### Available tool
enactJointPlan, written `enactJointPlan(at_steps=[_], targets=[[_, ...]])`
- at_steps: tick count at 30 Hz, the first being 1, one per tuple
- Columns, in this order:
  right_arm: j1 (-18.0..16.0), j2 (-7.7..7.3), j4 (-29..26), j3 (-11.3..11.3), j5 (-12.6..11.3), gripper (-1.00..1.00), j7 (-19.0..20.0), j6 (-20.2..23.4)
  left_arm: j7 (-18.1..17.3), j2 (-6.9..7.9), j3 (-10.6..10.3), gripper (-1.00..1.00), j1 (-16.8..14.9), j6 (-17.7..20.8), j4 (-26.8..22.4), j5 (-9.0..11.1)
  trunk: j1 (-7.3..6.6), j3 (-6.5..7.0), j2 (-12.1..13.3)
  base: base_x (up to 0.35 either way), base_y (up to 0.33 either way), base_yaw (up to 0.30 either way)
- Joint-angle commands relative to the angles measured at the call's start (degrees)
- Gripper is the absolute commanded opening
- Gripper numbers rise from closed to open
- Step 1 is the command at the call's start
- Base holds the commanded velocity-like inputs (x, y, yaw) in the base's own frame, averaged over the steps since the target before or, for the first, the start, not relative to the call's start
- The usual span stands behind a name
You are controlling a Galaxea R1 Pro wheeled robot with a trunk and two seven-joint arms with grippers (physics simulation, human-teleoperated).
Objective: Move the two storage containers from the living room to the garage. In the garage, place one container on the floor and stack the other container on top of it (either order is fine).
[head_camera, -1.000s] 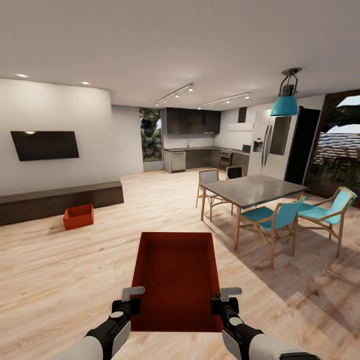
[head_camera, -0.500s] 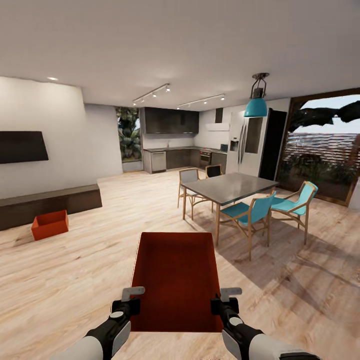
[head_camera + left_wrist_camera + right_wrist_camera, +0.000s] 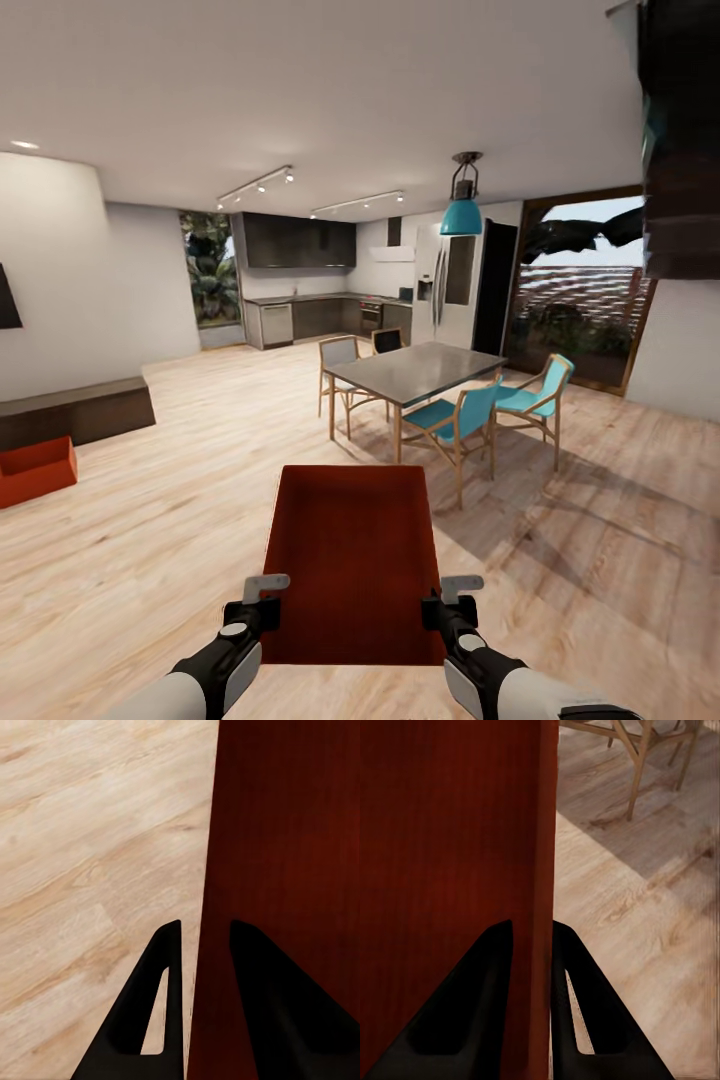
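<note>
Both grippers' fingers (image 3: 266, 583) (image 3: 461, 583) pinch a thin-walled orange-red rectangular bin (image 3: 350, 560) over wood planks (image 3: 150, 540).

Our arms are glossy black at the wrists and white further back; our left gripper (image 3: 266, 597) and right gripper (image 3: 448, 597) end in black fingers.

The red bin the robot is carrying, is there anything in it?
Empty. The head view looks straight down into the held container and shows only its bare orange-red bottom. Both arms' jaws pinch its side walls.
</note>
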Motion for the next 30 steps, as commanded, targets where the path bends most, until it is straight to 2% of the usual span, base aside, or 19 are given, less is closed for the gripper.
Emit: enactJointPlan(at_steps=[1, 30], targets=[[-0.1, 0.03, -0.11, -1.69, 1.12, -1.0, -0.38, -0.91, 1.04, 0.11, 0.7, -1.0, -0.02, -0.28, 0.22, 0.35, 0.01, -0.09, -0.08, 0.0, 0.0, -0.278], [-0.09, 0.03, -0.11, -1.7, 1.12, -1.0, -0.38, -0.89, 1.04, 0.11, 0.7, -1.0, -0.02, -0.24, 0.22, 0.34, 0.01, -0.09, -0.08, 0.0, 0.0, -0.278]])
